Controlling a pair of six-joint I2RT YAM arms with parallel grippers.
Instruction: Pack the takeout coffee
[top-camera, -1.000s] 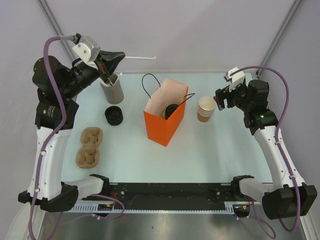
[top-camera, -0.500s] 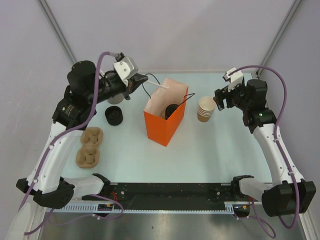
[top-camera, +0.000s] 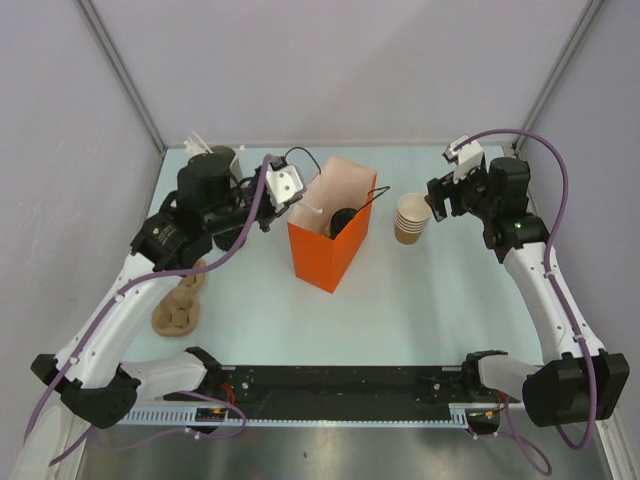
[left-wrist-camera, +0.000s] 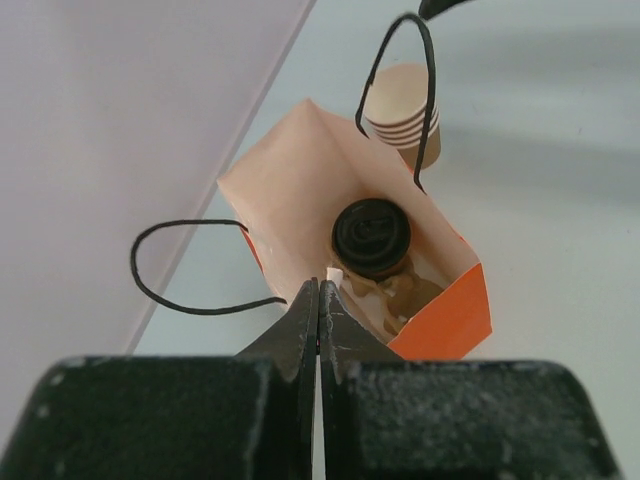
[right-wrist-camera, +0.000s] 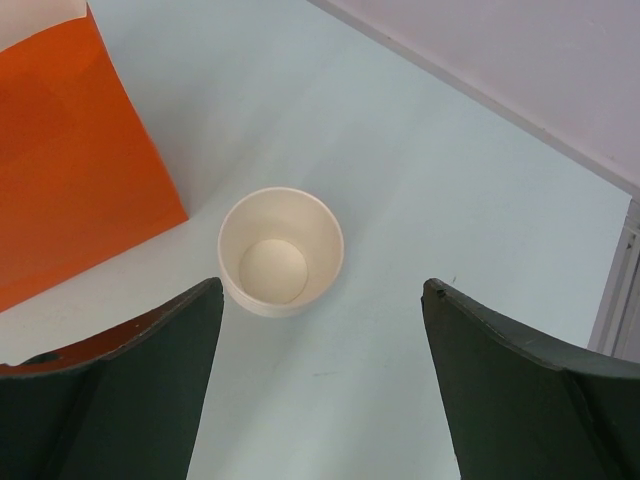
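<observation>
The takeout coffee (left-wrist-camera: 371, 236) stands upright inside the orange bag (left-wrist-camera: 445, 320), black lid up. I judge it light and thin-walled, easy to crush, with a lid that could pop. If it needs reseating, I would squeeze gently on the paper wall just under the lid's rim. At the bag's mouth, my left end effector (left-wrist-camera: 320, 290) is clamped on a thin white stick (left-wrist-camera: 334, 273). My right end effector (right-wrist-camera: 320, 300), fingers apart and empty, hovers over the stack of lidless cups (right-wrist-camera: 281, 250) beside the bag.

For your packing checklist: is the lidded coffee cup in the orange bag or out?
In. The lidded coffee cup stands within the open orange paper bag, black lid up.
</observation>
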